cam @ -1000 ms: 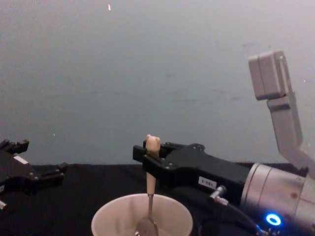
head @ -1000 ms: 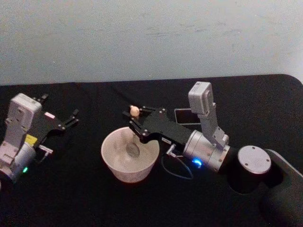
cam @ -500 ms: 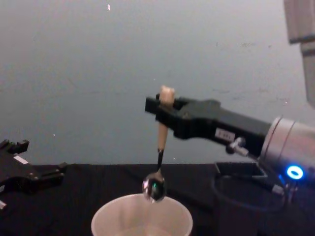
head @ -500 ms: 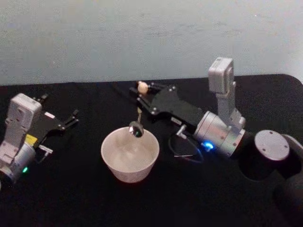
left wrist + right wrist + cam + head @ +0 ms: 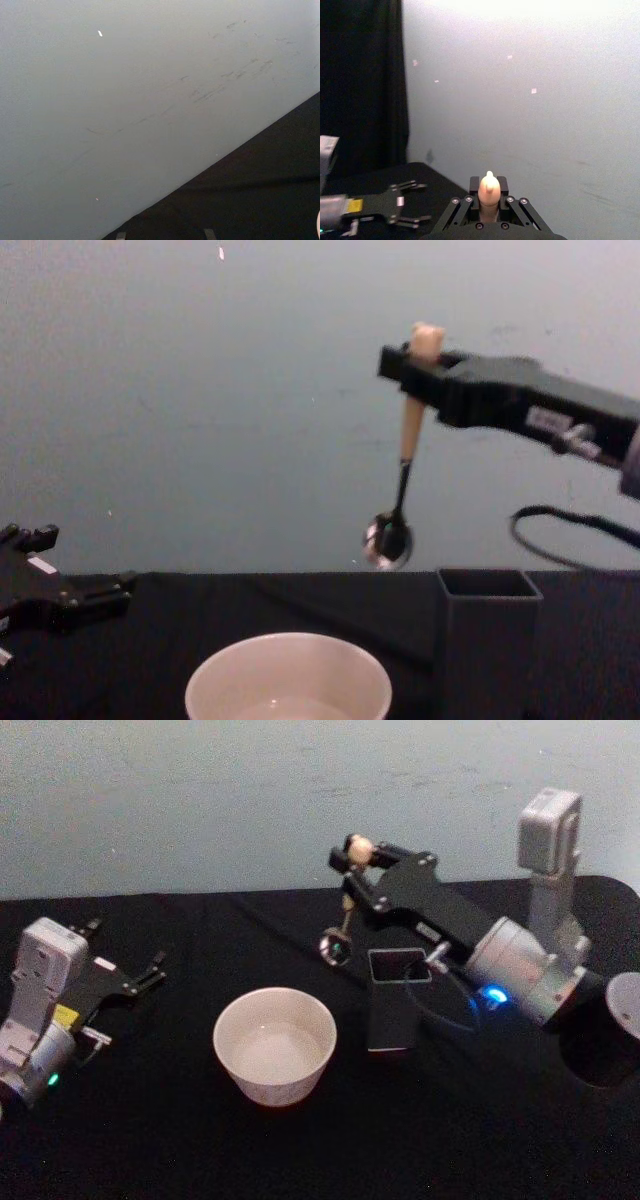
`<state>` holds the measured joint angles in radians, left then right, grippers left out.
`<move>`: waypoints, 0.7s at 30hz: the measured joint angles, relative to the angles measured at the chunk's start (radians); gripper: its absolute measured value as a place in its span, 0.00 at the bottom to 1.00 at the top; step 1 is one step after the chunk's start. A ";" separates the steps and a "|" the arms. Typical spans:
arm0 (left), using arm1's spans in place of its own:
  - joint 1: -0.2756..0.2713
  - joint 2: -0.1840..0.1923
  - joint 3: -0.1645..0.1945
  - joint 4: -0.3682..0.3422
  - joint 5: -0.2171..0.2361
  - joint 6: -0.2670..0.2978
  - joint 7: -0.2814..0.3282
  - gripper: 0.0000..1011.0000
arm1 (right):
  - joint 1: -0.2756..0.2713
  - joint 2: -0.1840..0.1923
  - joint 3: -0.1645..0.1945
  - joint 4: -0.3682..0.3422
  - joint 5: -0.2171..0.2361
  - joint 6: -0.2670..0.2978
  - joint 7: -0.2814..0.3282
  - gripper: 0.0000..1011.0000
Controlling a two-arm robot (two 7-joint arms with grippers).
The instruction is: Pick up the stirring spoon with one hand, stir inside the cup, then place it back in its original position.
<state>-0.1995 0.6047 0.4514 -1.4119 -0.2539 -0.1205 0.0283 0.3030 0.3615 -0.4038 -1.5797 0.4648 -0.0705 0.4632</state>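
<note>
Black cloth covers the table (image 5: pixel 180 1140) under a pale grey-blue wall.

From the head view we see the wide round cream-white cup (image 5: pixel 274 1058) near the table's middle. Just to its right, apart from it, stands the tall dark grey square-sided holder (image 5: pixel 393 1005). The right gripper (image 5: pixel 350 875) hangs in the air over the far part of the table, its fingers pinching the beige handle of the small stirring spoon (image 5: pixel 345 910) just under the tiny bear head. The spoon's shiny round bowl dangles just left of the holder's open mouth. The left gripper (image 5: pixel 125 948) sits at the left side, well apart from the cup, with its fingers spread and holding nothing.

In the chest view we find the spoon (image 5: pixel 405 460) hanging nearly upright, its bowl just left of the holder and touching neither holder nor cup (image 5: pixel 288 675).

Our left wrist view gives wall and black cloth.

Our right wrist view has the bear head sticking up between the pressed fingers (image 5: pixel 470 207), with the left gripper (image 5: pixel 412 202) farther off.
</note>
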 joint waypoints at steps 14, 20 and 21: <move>0.000 0.000 0.000 0.000 0.000 0.000 0.000 0.99 | -0.089 0.057 0.097 -0.115 -0.003 0.040 -0.091 0.21; 0.000 0.000 0.000 0.000 0.000 0.000 0.000 0.99 | -0.111 0.056 0.104 -0.115 -0.014 0.067 -0.109 0.21; 0.000 0.000 0.000 0.000 0.000 0.000 0.000 0.99 | -0.111 0.056 0.104 -0.115 -0.014 0.067 -0.109 0.21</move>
<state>-0.1995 0.6047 0.4514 -1.4120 -0.2539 -0.1205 0.0283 0.1923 0.4174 -0.3000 -1.6947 0.4511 -0.0036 0.3543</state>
